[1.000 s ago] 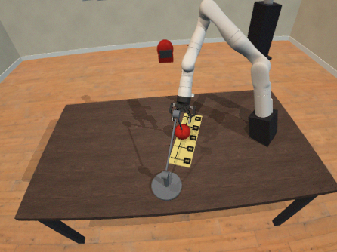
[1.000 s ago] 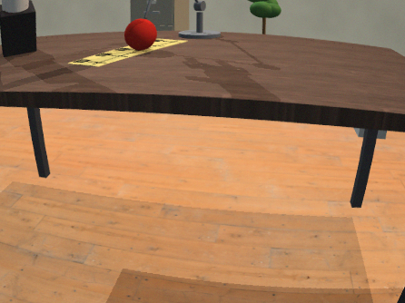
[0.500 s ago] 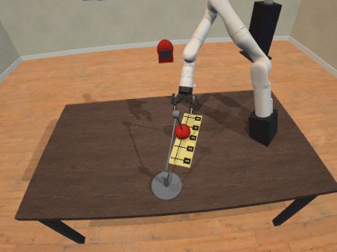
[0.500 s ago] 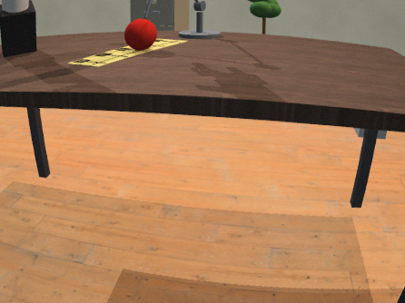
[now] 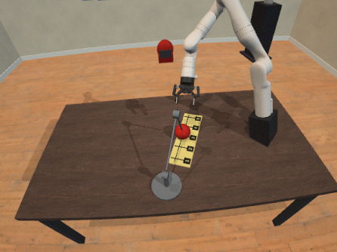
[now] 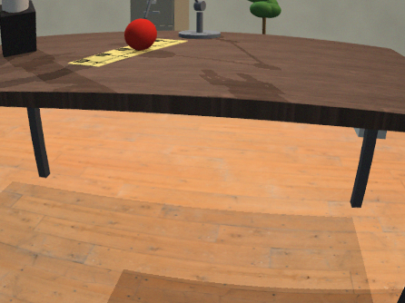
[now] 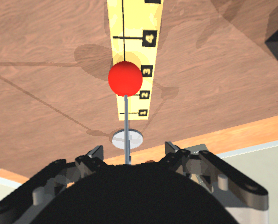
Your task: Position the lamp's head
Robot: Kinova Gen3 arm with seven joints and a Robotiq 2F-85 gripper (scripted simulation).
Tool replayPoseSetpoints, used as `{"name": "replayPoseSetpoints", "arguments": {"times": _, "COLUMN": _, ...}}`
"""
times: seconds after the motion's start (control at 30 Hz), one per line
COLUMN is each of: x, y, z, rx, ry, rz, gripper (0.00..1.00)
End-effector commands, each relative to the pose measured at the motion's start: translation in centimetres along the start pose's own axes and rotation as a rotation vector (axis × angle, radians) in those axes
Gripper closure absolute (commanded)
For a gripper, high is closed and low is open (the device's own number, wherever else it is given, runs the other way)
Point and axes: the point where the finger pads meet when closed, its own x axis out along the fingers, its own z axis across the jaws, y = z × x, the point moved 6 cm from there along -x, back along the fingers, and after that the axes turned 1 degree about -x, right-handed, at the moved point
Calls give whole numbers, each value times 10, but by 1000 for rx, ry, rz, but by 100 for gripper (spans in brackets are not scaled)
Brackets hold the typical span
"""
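— So where's the head [image 5: 182, 131] now?

— Low over the strip [image 5: 186, 145], at mark 3, at 6 o'clock from the claw [image 5: 186, 95], which hangs wide open and empty.

— Advice?

— Leave the lamp as it stands and keep moving the open claw clear.
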Motion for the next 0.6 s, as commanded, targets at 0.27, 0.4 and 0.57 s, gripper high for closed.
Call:
{"name": "replayPoseSetpoints", "arguments": {"times": 0.27, "x": -19, "y": 10, "z": -8, "rx": 5, "ry": 15, "rz": 9, "gripper": 0}}
{"name": "replayPoseSetpoints", "arguments": {"times": 0.4, "x": -22, "y": 12, "z": -9, "rx": 2, "ry": 10, "rz": 6, "gripper": 0}}
{"name": "replayPoseSetpoints", "arguments": {"times": 0.57, "x": -25, "y": 14, "z": -11, "rx": 0, "ry": 5, "rz": 3, "gripper": 0}}
